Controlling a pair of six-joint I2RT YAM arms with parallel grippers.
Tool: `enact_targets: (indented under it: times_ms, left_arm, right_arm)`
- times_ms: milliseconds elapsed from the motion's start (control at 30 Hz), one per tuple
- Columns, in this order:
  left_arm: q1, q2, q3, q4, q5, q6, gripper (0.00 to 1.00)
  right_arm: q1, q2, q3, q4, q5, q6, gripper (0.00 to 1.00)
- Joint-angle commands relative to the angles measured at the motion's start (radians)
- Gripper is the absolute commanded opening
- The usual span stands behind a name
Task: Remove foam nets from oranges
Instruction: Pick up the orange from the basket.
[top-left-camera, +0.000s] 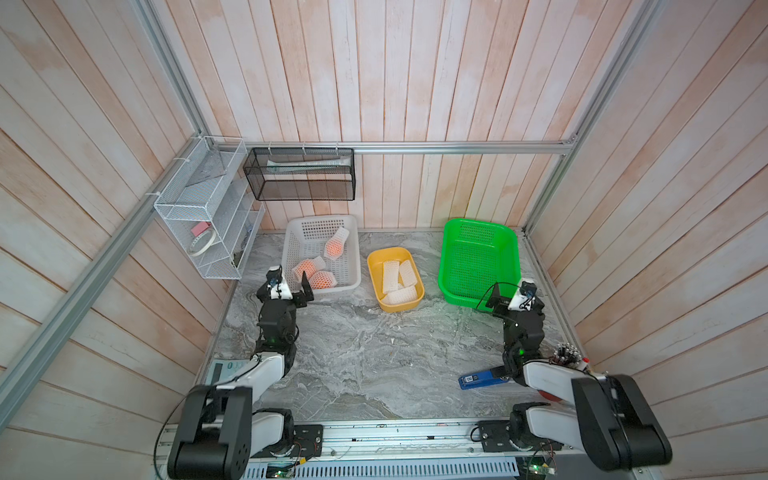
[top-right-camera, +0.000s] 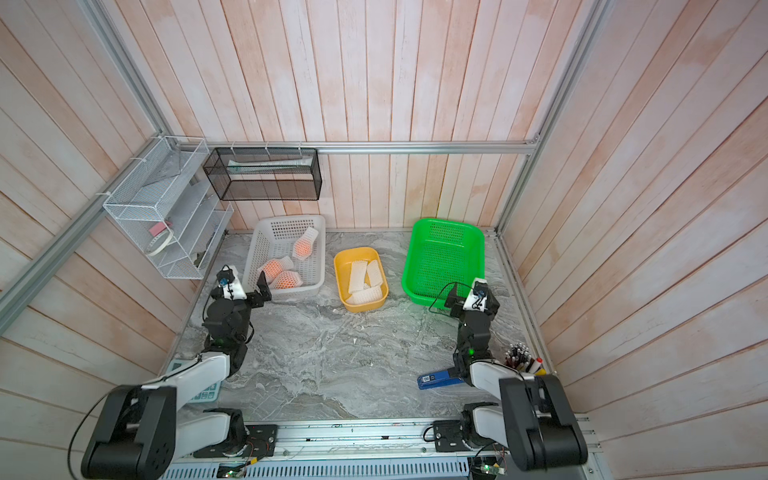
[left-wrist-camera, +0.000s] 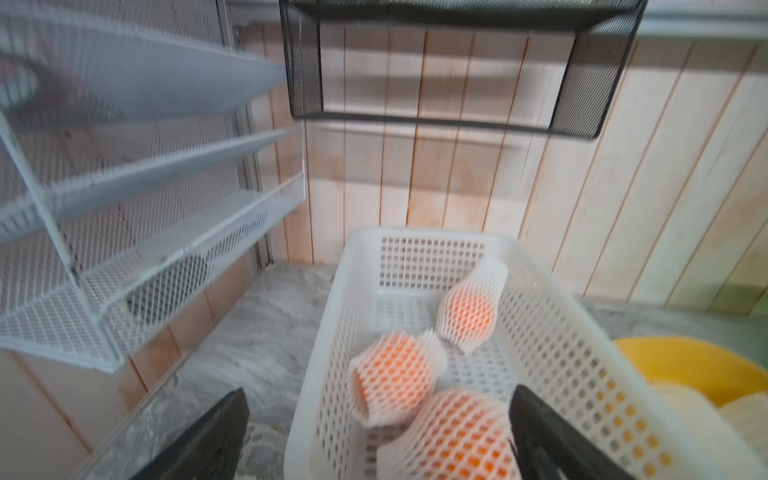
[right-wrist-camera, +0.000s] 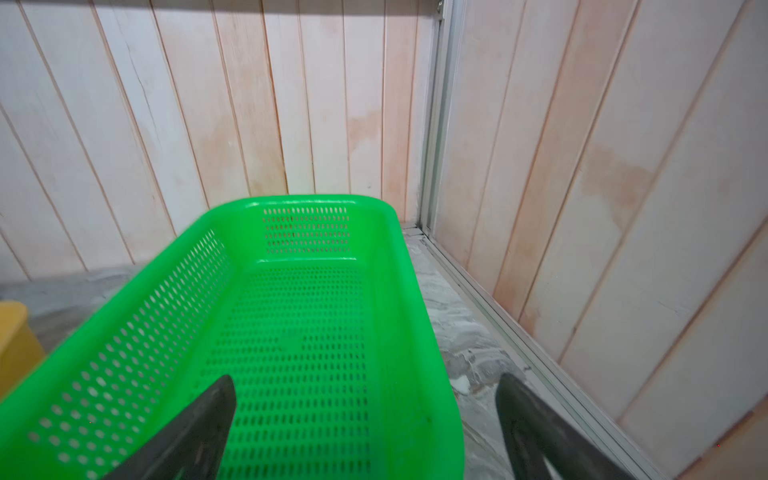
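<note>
Three oranges in white foam nets lie in the white basket (top-left-camera: 289, 249): one at the back (top-left-camera: 334, 248), two at the front (top-left-camera: 306, 267) (top-left-camera: 323, 279). My left gripper (top-left-camera: 293, 286) hangs open over the basket's near left corner. In the left wrist view its fingers straddle the basket wall; the gripper (left-wrist-camera: 379, 395) holds nothing, and the nearest netted orange (left-wrist-camera: 457, 436) sits just inside one finger. Several empty foam nets (top-left-camera: 392, 276) fill the yellow tub (top-left-camera: 373, 286). My right gripper (top-left-camera: 510, 293) (right-wrist-camera: 365, 379) is open over the near right corner of the green basket (right-wrist-camera: 409, 291).
The green basket (top-left-camera: 446, 266) holds nothing. A white wire shelf (top-left-camera: 199, 216) and a black mesh basket (top-left-camera: 299, 174) hang on the back left walls. A blue stapler-like object (top-left-camera: 482, 379) and a pen holder (top-left-camera: 567, 355) sit near the right arm.
</note>
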Motion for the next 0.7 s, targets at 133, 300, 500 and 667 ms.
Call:
enact_targets:
  times_ms: [133,300,500,667]
  left_arm:
    - [-0.021,-0.124,0.424,-0.766,-0.031,-0.146,1.00]
    - [-0.024,0.133,0.802,-1.155,0.032,-0.161,1.00]
    - [-0.024,0.329,0.992,-1.234,0.121,-0.097,1.00]
    - [-0.023,0.528,1.130,-1.308,0.169,-0.091,1.00]
  right_arm:
    - [0.083,-0.318,0.272,-0.771,-0.243,0.183,0.97]
    - [0.097,-0.301,0.418,-0.951,-0.399,0.234,0.97]
    - [0.125,-0.214,0.542,-1.018,-0.512,0.274,0.97]
    - [0.150,-0.180,0.560,-1.027,-0.533,0.294,0.97]
